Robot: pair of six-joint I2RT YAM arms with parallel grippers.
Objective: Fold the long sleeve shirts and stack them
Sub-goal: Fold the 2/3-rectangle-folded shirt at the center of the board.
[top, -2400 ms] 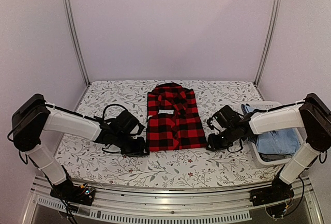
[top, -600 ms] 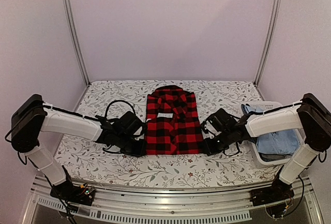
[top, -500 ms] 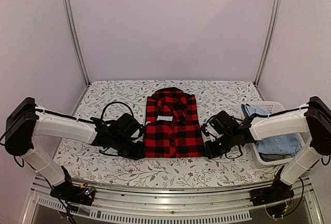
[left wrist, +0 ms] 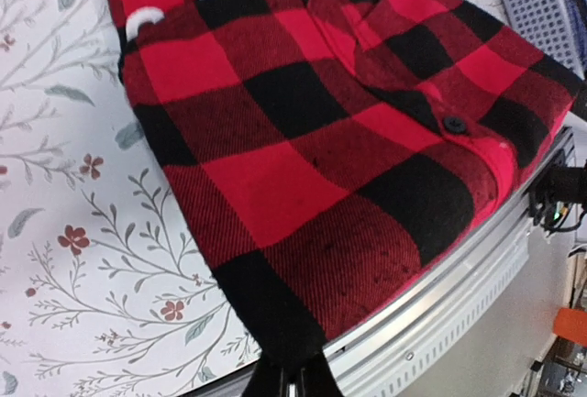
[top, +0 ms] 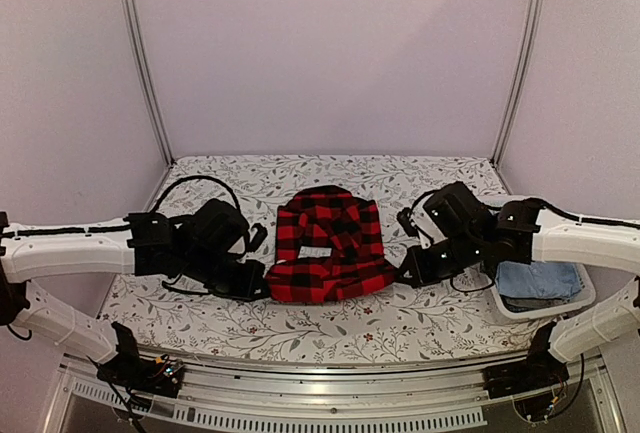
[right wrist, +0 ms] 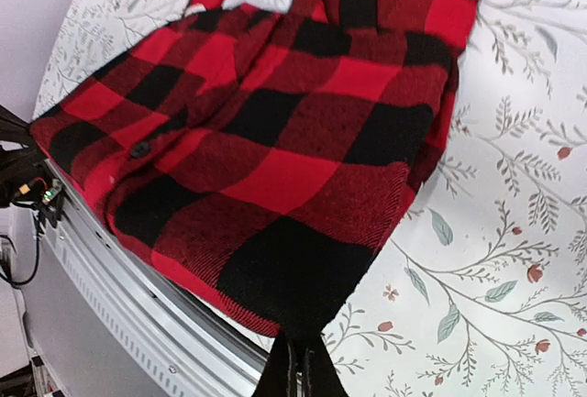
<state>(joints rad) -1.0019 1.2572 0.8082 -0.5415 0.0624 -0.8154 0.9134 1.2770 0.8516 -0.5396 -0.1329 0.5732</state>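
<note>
Soft, even light, weak shadows; shirt [left wrist: 303, 140] weave sharp in wrist views, top view softer.

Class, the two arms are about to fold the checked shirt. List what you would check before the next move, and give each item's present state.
1. Left fingers shut on the shirt at its near corner: ok.
2. Right fingers shut on the other near corner: ok.
3. Near hem lifted off the table: ok.
4. Shirt's far end resting on the table: ok.
5. Right arm clear of the basket: cannot tell; they overlap in the top view.
6. No sleeve hanging loose: ok from above; the underside is hidden.
</note>
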